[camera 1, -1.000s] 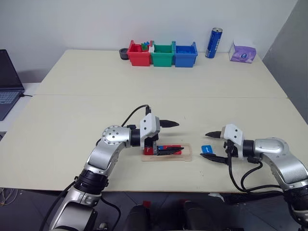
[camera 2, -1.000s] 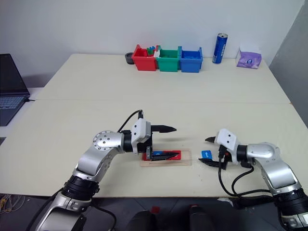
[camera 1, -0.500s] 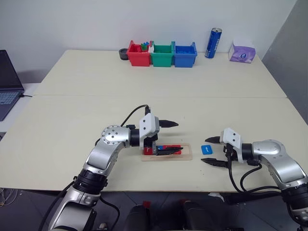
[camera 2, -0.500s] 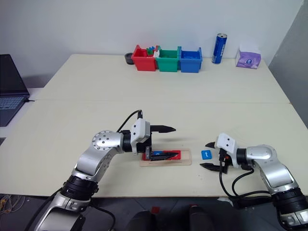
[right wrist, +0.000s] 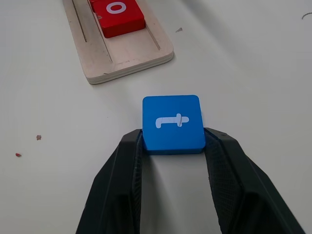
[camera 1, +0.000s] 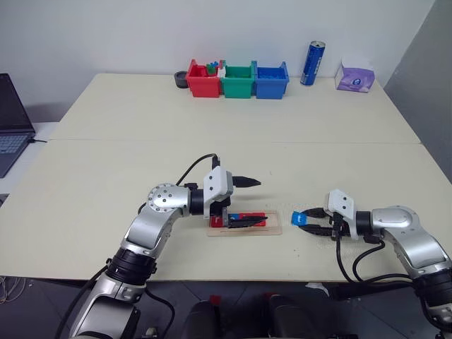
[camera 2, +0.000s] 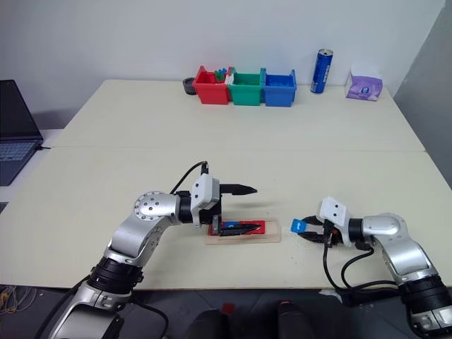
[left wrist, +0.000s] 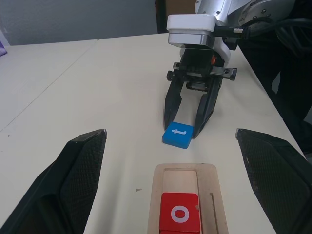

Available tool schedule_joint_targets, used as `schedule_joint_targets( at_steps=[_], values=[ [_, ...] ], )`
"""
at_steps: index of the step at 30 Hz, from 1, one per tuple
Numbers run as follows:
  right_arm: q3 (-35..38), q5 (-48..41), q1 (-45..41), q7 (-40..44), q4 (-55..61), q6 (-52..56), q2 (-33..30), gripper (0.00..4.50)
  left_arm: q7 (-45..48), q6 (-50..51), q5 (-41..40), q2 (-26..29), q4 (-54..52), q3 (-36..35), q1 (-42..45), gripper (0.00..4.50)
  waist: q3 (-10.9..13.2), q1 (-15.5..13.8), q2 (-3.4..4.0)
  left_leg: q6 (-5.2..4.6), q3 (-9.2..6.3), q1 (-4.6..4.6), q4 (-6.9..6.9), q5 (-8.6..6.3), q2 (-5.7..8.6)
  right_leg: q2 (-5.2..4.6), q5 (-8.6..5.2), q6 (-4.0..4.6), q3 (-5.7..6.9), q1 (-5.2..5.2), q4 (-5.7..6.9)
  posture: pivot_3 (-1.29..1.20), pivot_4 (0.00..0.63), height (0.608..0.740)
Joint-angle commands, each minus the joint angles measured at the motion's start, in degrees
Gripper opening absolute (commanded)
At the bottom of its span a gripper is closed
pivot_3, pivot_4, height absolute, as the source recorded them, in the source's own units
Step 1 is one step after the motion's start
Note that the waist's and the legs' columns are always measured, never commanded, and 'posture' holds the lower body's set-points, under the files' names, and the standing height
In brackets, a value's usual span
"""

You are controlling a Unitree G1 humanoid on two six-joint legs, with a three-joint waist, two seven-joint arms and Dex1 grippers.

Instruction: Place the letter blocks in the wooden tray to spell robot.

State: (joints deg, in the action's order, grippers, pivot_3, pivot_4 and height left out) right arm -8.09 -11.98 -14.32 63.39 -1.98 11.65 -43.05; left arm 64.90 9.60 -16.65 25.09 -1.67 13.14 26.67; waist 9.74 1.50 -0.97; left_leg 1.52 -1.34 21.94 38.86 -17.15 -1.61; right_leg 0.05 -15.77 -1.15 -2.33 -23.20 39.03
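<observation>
A blue letter block [right wrist: 173, 122] with a white "t" lies on the table just off the right end of the wooden tray [right wrist: 122, 53]. My right gripper [camera 1: 305, 221] is shut on the blue block, one black finger pressed against each side. The block looks slightly tilted in the head views. A red "o" block [left wrist: 179, 213] sits in the tray's groove, with a bare slot [left wrist: 180, 180] beyond it toward the blue block. More red and blue blocks fill the tray's left part, partly hidden. My left gripper [camera 1: 251, 201] stands open, its lower finger lying over the tray.
Red [camera 1: 205, 79], green [camera 1: 239, 80] and blue [camera 1: 272, 79] bins line the far table edge. Beside them stand a blue can [camera 1: 313, 63] and a purple tissue pack [camera 1: 355, 76]. A laptop [camera 1: 10, 120] sits at the far left.
My right gripper, open around the blue "t" block before, has closed its fingers onto it. The left arm has stayed where it was.
</observation>
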Motion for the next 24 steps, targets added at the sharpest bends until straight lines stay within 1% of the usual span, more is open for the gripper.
schedule_joint_targets(
  at_steps=[1,6,12,17,24],
  values=[
    [1.1,0.1,-0.4,0.0,1.1,-0.8,-0.3,1.47,1.3,-0.4,-1.1,1.0,-2.5,-0.4,0.0,4.5,0.0,0.0,0.0,0.0,0.0,0.0,0.0,0.0,0.0,0.0,0.0,0.0,0.0,0.0,0.0,0.0,0.15,0.74],
    [1.0,-1.2,-1.2,0.5,4.5,1.1,-0.1,1.47,4.6,-1.1,-2.3,4.0,-2.2,-1.9,-0.9,4.5,0.0,0.0,0.0,0.0,-0.01,-0.01,0.0,0.0,-0.01,0.0,0.0,0.0,0.0,0.0,0.01,0.0,0.15,0.74],
    [-0.3,-2.9,-4.3,1.3,9.3,4.9,1.3,1.47,9.5,-3.6,-2.9,9.5,1.8,-4.6,-1.2,4.5,0.0,0.2,0.02,0.0,-0.01,-0.05,0.0,0.0,-0.03,0.03,0.0,0.01,0.04,0.0,0.05,0.0,0.15,0.74],
    [-2.3,-2.5,-5.9,1.5,10.1,6.3,2.9,1.47,9.9,-4.9,-2.5,9.8,3.0,-5.2,-1.7,4.5,0.0,0.0,0.01,0.0,0.01,-0.01,0.0,0.0,-0.01,0.0,0.0,0.0,0.07,0.0,0.0,0.0,0.15,0.74],
    [-5.7,0.6,-6.5,2.4,6.7,2.4,3.8,1.47,8.9,-4.2,-2.5,9.4,0.6,-4.9,-3.2,4.5,0.0,0.0,0.01,0.0,0.01,0.01,0.01,0.0,-0.01,-0.04,0.0,0.0,0.06,-0.01,0.0,0.0,0.15,0.74]
  ],
)
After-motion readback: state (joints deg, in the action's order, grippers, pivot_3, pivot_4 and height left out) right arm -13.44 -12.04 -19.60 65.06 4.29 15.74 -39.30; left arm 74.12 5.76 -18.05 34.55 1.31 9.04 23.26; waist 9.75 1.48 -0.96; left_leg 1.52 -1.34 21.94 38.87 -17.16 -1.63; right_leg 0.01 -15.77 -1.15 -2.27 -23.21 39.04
